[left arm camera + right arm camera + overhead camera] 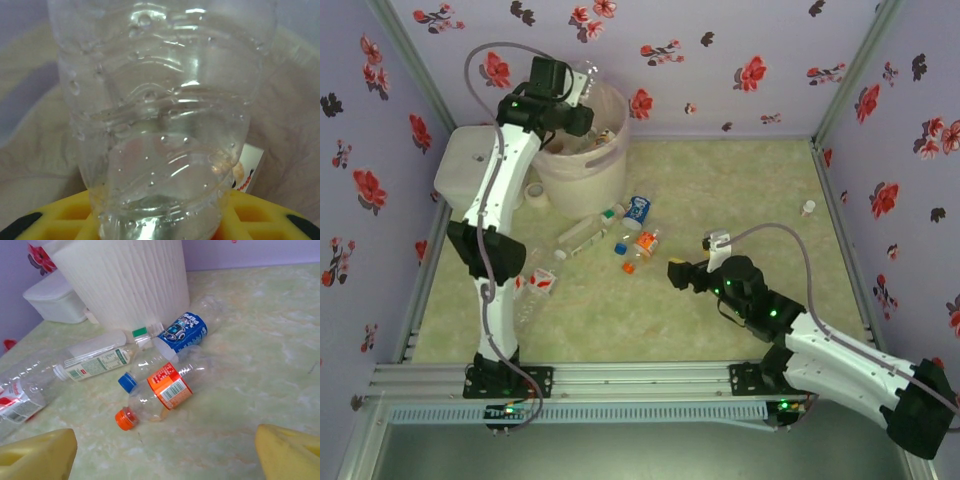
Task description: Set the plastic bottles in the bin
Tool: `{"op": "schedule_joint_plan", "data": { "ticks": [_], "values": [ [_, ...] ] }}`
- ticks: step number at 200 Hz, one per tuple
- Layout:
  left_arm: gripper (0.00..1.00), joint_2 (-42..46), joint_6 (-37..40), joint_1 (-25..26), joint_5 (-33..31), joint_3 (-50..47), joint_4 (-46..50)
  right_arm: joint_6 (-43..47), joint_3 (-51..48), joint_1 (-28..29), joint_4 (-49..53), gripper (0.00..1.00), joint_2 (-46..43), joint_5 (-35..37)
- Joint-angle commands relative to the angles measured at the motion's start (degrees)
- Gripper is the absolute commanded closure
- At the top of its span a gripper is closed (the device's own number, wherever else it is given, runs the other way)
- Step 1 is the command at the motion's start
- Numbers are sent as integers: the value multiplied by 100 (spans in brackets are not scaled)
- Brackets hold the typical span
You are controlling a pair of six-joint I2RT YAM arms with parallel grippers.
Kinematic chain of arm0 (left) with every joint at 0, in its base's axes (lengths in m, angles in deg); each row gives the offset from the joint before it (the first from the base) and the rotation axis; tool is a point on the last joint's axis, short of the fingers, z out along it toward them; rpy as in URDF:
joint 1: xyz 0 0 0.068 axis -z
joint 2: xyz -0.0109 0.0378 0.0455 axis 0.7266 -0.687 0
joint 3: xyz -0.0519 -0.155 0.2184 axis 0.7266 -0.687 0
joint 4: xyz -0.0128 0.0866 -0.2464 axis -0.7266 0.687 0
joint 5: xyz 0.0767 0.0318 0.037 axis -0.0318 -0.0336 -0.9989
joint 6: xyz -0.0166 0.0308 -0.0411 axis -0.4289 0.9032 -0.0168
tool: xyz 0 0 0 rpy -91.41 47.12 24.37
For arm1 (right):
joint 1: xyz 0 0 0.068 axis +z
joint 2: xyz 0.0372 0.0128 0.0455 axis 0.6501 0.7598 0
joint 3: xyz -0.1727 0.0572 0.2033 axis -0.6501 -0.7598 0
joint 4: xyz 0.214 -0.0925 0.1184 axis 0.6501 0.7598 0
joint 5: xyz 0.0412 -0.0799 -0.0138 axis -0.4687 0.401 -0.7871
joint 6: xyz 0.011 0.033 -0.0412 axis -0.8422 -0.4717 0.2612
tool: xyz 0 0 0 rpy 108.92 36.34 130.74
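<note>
Releasing cleanly is what matters now, I judge: the held bottle [586, 72] should sit well inside the rim before the left gripper [576, 98] lets go, so it drops into the bin [582, 185] rather than glancing off. From above, the left arm reaches far forward over the bin, while the right gripper [678, 272] hovers low beside the loose bottles [588, 232] on the table [740, 200].

At the left wrist, yellow fingers [60, 220] clamp the clear bottle, with pale crinkled liner [285, 130] behind.

At the right wrist, the fingers [35, 455] are spread apart and empty, facing an orange-label bottle [162, 390], a blue-label bottle [182, 331] and the bin's wall.
</note>
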Motion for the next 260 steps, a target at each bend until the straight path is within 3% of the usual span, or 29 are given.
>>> {"op": "schedule_joint_plan", "data": {
  "ticks": [1,18,48,71,106,123,158,184,204,225,242,260],
  "values": [
    [100,-62,84,-17,161,108,600,202,-36,-8,156,9,4,247],
    [79,55,-9,-4,166,-180,371,115,-98,-6,87,10,37,276],
    [58,210,-11,-8,231,-398,227,100,-158,-9,43,10,62,303],
    [25,281,38,-8,240,-434,226,138,-131,-7,35,11,82,328],
    [5,430,-15,-17,527,-477,99,82,-99,-5,80,8,134,208],
    [0,508,-36,-17,548,-408,109,0,-40,-15,162,7,143,178],
    [0,948,-132,-1,656,-468,164,-398,266,-60,442,4,314,263],
    [0,1655,-211,44,861,-1089,76,-1085,991,-81,1275,5,908,388],
    [0,2539,-388,87,858,-2008,-225,-1860,1587,-83,1746,6,1523,439],
    [0,3790,-823,192,939,-3633,-996,-2539,1787,-91,1146,8,2119,122],
    [0,4858,-1333,239,1781,-5254,-1994,-2890,2022,-169,709,6,2704,-26],
    [1,5652,-2019,330,2536,-6637,-2860,-3076,2598,-336,1054,4,3351,64]
  ]
}}
